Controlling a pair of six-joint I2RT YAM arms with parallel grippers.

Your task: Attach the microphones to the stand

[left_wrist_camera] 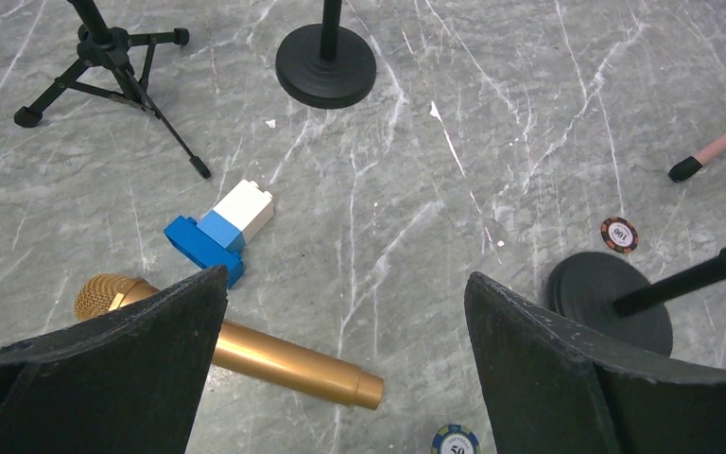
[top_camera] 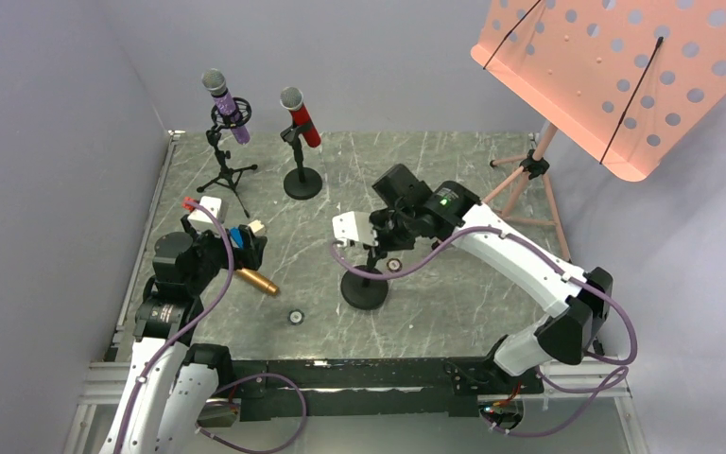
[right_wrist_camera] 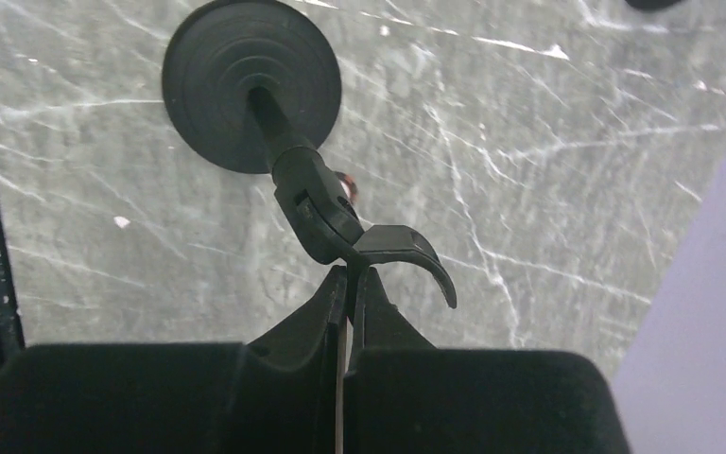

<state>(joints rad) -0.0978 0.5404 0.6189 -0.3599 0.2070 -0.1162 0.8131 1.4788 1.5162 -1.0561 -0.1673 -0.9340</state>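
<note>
The gold microphone [left_wrist_camera: 274,357] lies flat on the table, its mesh head partly behind my left finger; it also shows in the top view [top_camera: 259,282]. My left gripper [left_wrist_camera: 345,303] hovers above it, open and empty, as the top view [top_camera: 232,253] also shows. The purple microphone [top_camera: 227,102] sits in a tripod stand [top_camera: 225,170] and the red microphone [top_camera: 301,118] in a round-base stand [top_camera: 302,182]. My right gripper [right_wrist_camera: 350,279] is shut on the clip [right_wrist_camera: 402,248] of a third, empty round-base stand [top_camera: 364,288].
A blue and white brick block [left_wrist_camera: 222,232] lies beside the gold microphone's head. Two poker chips [top_camera: 295,316] [top_camera: 394,266] lie on the table. A pink music stand [top_camera: 614,66] rises at the right, one leg tip [left_wrist_camera: 685,168] near the empty stand's base [left_wrist_camera: 591,293].
</note>
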